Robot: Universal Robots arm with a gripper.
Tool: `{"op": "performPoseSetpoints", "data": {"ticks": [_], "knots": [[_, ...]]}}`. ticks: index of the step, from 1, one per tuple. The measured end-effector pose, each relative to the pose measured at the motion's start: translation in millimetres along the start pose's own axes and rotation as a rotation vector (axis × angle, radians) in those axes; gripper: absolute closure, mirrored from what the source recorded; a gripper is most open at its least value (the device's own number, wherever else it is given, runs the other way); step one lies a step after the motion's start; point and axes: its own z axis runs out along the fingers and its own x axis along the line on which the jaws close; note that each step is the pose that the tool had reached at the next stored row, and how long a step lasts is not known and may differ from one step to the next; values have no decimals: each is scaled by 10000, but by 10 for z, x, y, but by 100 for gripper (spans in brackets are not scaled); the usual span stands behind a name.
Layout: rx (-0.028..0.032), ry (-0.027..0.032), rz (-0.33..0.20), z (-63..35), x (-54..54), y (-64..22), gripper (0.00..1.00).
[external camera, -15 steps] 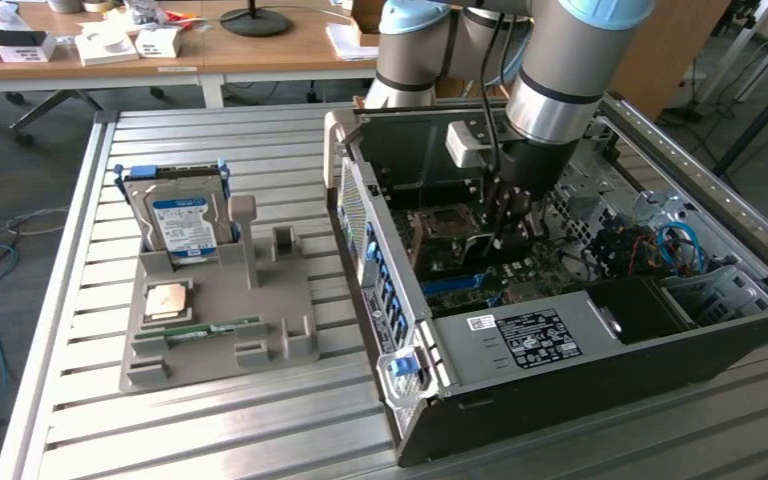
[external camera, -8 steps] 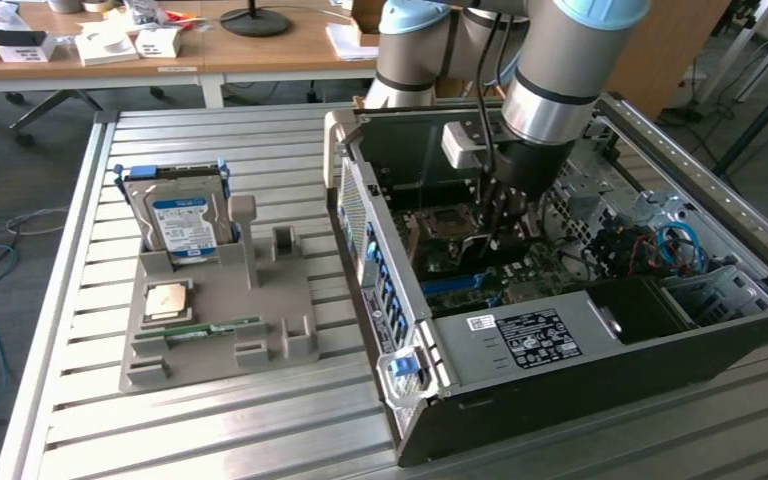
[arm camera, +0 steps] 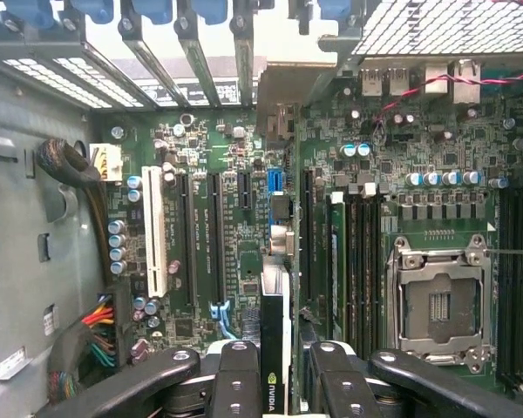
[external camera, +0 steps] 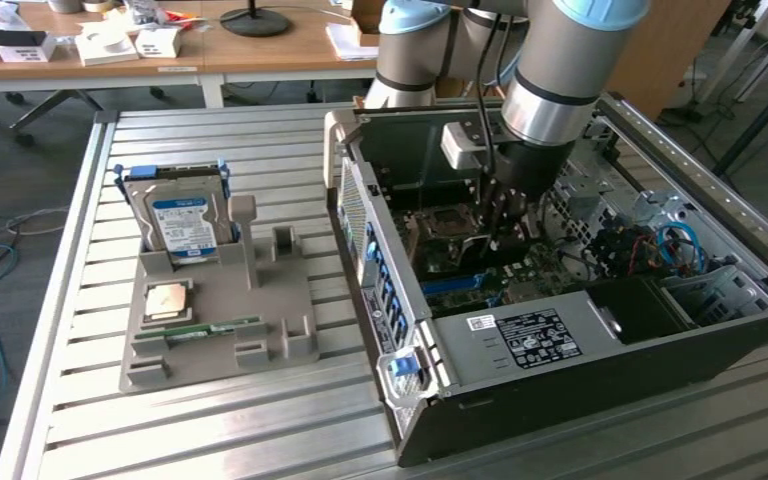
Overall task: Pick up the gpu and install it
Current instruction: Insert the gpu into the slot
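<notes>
Inside the open computer case [external camera: 624, 390], black tool [arm camera: 279, 353] closed part-way and gripping the gpu [arm camera: 275, 305], with shiny rounded fingers [arm camera: 235, 379] pressed on both flat sides of it. Thin flat card, seen edge-on from above, standing upright, with a small green logo on its top edge right between the fingers. Held low over the big green board [arm camera: 436, 148], bumpy with tiny round cans and little square bits. Just beside the card on one side, long thin black slots [arm camera: 216, 235] and one white slot [arm camera: 156, 231]; on the other side, a row of tall dark slots [arm camera: 357, 252], then a shiny square metal socket [arm camera: 438, 300]. Bottom edge touching a slot or not: cannot tell. Near the case wall, a bunch of coloured wires [arm camera: 100, 318], well apart from the card. Along the back of the case, bright blue clips [arm camera: 152, 9] above thin metal slats. Seen from outside, fat grey and silver arm [external camera: 564, 70] stuck straight down into the case. On the ribbed metal table [external camera: 224, 420], a flat grey tray [external camera: 277, 300] to the exterior view's left of the case, holding a boxy hard drive [external camera: 184, 225] standing up, a small square chip [external camera: 168, 300] and a narrow green stick [external camera: 197, 331].
</notes>
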Motion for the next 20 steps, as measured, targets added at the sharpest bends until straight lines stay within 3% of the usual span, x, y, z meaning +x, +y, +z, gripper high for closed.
{"op": "performPoseSetpoints", "data": {"ticks": [20], "knots": [[1,6,-1,-1,33,46,73]]}}
